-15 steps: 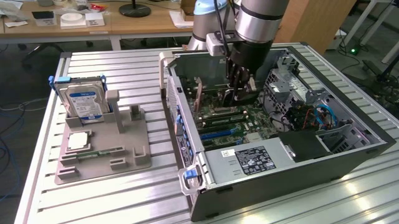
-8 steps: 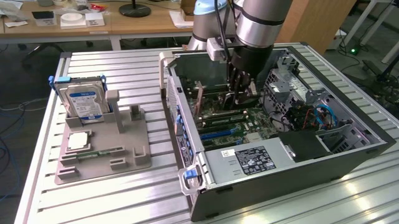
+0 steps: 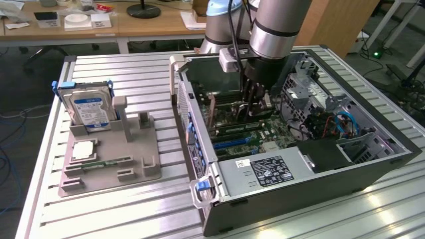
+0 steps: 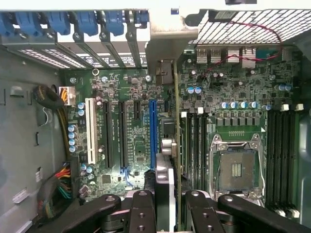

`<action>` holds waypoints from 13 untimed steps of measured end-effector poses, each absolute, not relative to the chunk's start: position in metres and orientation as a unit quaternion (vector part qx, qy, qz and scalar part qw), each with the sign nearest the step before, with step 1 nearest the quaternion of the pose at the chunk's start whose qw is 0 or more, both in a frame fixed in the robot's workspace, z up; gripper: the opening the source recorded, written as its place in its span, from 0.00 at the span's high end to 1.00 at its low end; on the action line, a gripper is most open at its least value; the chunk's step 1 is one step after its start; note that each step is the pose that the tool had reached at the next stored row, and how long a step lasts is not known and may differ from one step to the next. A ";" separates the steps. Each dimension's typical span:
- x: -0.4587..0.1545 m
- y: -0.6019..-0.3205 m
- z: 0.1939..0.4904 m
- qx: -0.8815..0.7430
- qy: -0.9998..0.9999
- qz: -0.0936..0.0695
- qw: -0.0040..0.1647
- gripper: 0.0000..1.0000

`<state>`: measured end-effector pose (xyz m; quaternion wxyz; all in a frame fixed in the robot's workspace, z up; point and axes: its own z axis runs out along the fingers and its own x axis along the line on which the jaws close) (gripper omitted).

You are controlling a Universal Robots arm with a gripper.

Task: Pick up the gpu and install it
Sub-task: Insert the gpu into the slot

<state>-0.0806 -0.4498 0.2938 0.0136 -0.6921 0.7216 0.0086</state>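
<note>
Green board edge and grey-black cooler mark the gpu (image 4: pixel 168 141), seen edge-on in the wrist view and pinched between the two black fingers of the gripper (image 4: pixel 167 200). The jaws stand narrow, closed on the card's thin faces. That grip suits a flat part that has to go down on edge.

Seen from beside the table (image 3: pixel 133 209), the arm reaches down into the open computer case (image 3: pixel 319 191), which lies on its side. The gripper (image 3: pixel 256 94) hangs over the motherboard (image 4: pixel 127 160).

The card stands upright on its long edge, near the middle of the board. It sits just beside the blue expansion slot (image 4: pixel 153 131), between that slot and the memory slots (image 4: pixel 194 141). The empty CPU socket (image 4: pixel 236 167) lies beyond them.

The card's long axis runs parallel to the slots. Its silver end bracket (image 4: pixel 161 46) points at the case's rear wall, in line with the row of slot covers (image 4: pixel 87 52). This heading looks chosen so that bracket and connector meet their openings together. The card hides its own lower edge, so I cannot tell whether it has entered a slot.

Outside the case, a grey fixture tray (image 3: pixel 113 177) holds a hard drive (image 3: pixel 89 110), a processor chip (image 3: pixel 83 149) and a memory stick (image 3: pixel 103 163).
</note>
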 end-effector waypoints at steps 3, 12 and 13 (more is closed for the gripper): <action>-0.081 -0.450 0.292 -0.692 0.722 0.009 0.014 0.72; -0.081 -0.450 0.287 -0.692 0.722 0.009 0.014 0.72; -0.081 -0.450 0.286 -0.692 0.722 0.009 0.014 0.72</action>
